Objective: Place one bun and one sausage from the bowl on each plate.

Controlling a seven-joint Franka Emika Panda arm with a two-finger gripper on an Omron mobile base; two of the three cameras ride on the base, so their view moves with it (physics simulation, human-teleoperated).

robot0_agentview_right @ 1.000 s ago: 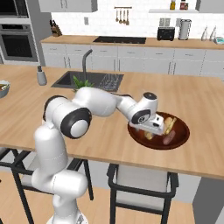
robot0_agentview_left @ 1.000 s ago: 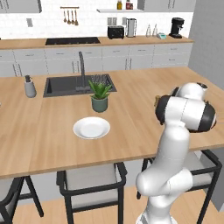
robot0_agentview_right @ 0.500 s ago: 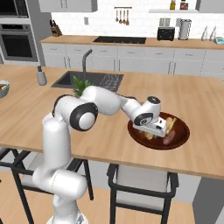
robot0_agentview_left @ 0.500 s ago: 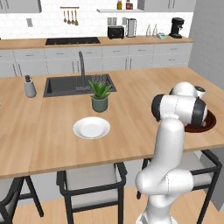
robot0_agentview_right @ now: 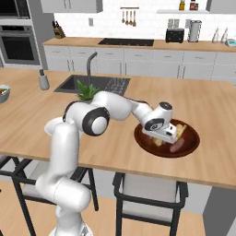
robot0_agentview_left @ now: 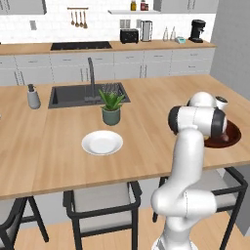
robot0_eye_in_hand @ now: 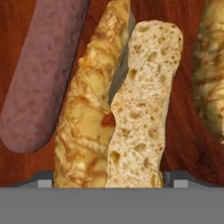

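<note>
1. Compared with a second ago, I see my arm has reached further over to the bowl (robot0_agentview_right: pixel 189 148); in the right base view the gripper (robot0_agentview_right: pixel 160 138) has dropped lower into it, at centre right of the frame.
2. In the left base view the dark wooden bowl (robot0_agentview_left: pixel 233 136) was hidden behind the arm before and now shows at the right edge, past the arm's elbow.
3. The white plate (robot0_agentview_left: pixel 102 142) and the potted plant (robot0_agentview_left: pixel 111 106) sit where they were, left of centre in the left base view.
4. Hand view: one split bun (robot0_eye_in_hand: pixel 118 109) fills the middle, standing between my two finger tips (robot0_eye_in_hand: pixel 43 179) at the bottom corners; the fingers are spread apart with the bun between them, and I cannot tell whether they touch it.
5. Count in the hand view: one sausage (robot0_eye_in_hand: pixel 43 74) at upper left, just beside the bun, and part of a second bun (robot0_eye_in_hand: pixel 212 74) at the right edge.
6. Count in the base views: I see one plate, one wooden bowl, one soap dispenser (robot0_agentview_left: pixel 33 96) by the sink (robot0_agentview_left: pixel 78 95).
7. A sausage (robot0_agentview_right: pixel 176 146) lies at the bowl's near side in the right base view.
</note>
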